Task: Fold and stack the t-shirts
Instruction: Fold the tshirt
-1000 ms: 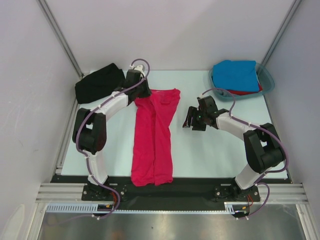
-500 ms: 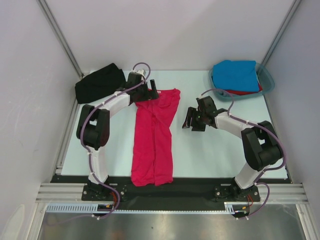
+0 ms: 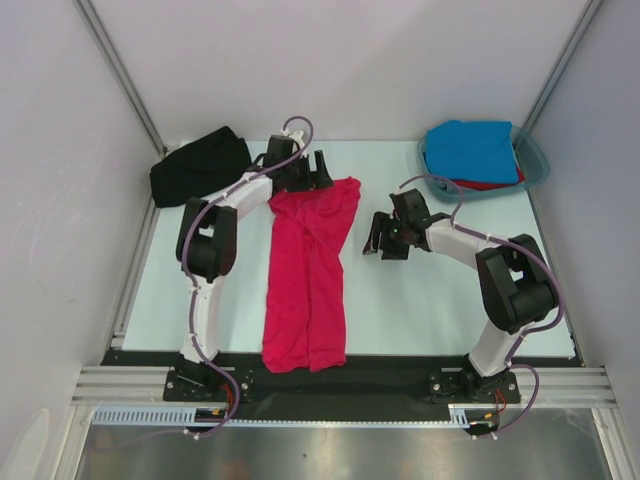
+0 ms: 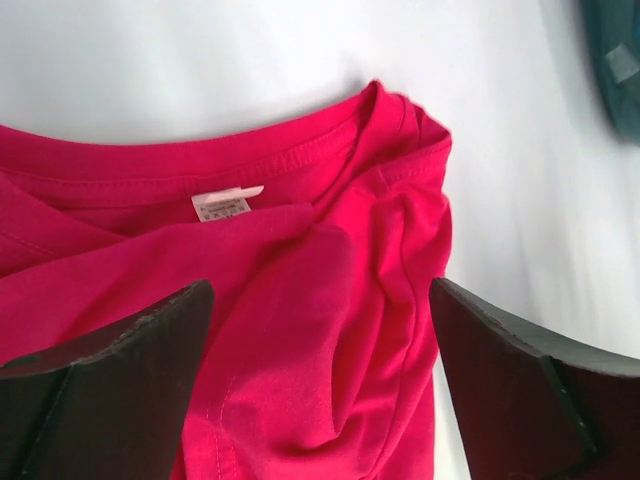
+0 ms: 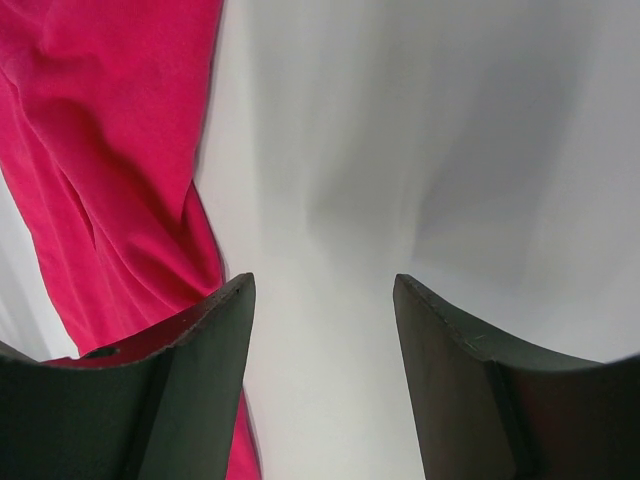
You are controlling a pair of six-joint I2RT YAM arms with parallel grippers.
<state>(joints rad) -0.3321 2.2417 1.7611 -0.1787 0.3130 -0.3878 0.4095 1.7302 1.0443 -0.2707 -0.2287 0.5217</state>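
Observation:
A crimson-pink t-shirt (image 3: 308, 275) lies folded lengthwise into a long strip down the middle of the table, collar at the far end. My left gripper (image 3: 313, 170) hovers over that collar end, open, with the cloth (image 4: 300, 330) and its white neck label (image 4: 226, 203) below the spread fingers (image 4: 120, 350). My right gripper (image 3: 377, 238) stands open over bare table just right of the shirt, whose edge (image 5: 110, 150) shows at the left of the right wrist view. A folded black t-shirt (image 3: 198, 165) sits at the back left. A bright blue t-shirt (image 3: 472, 148) lies on a red one (image 3: 490, 184).
The blue and red shirts lie in a translucent teal tub (image 3: 535, 160) at the back right corner; its rim (image 4: 615, 60) shows at the left wrist view's top right. Grey walls close in both sides. A black strip (image 3: 400, 365) runs along the near edge.
My left gripper opened, letting go of the crimson-pink shirt's collar end, and swung right along the collar. The right gripper edged slightly left and stays open.

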